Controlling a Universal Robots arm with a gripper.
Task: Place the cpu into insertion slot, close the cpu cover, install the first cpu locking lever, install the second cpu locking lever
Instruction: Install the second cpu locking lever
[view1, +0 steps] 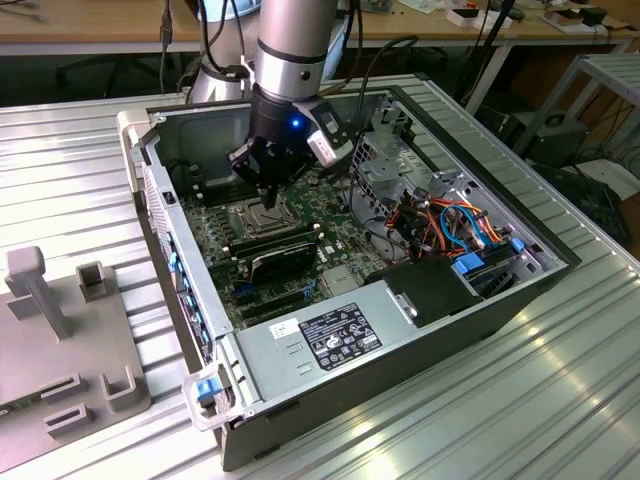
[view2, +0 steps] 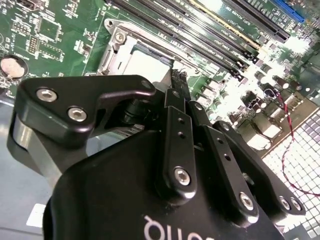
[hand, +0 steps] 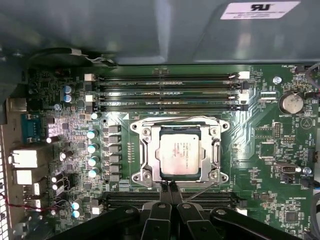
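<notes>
In the first wrist view the cpu (hand: 182, 155), silver-grey, lies flat in the insertion slot (hand: 175, 131) at the middle of the green motherboard. The silvery cpu cover (hand: 152, 155) lies down around it, its window framing the chip. My gripper (hand: 168, 186) is shut, its two black fingers pressed together with the tips at the socket's edge. A thin metal lever rod (hand: 200, 188) runs slantwise beside those tips. The second wrist view shows the gripper (view2: 176, 75) reaching to the cpu (view2: 147, 65). In the exterior view the gripper (view1: 268, 198) hangs low inside the open computer case, just over the socket (view1: 250, 215).
Long black memory slots (hand: 165, 92) run on one side of the socket and more slots (hand: 125, 200) on the other. A row of capacitors (hand: 91, 147) and a coin battery (hand: 291, 103) flank it. The power supply (view1: 330, 335), cabled drive cage (view1: 450, 220) and case walls hem the arm in.
</notes>
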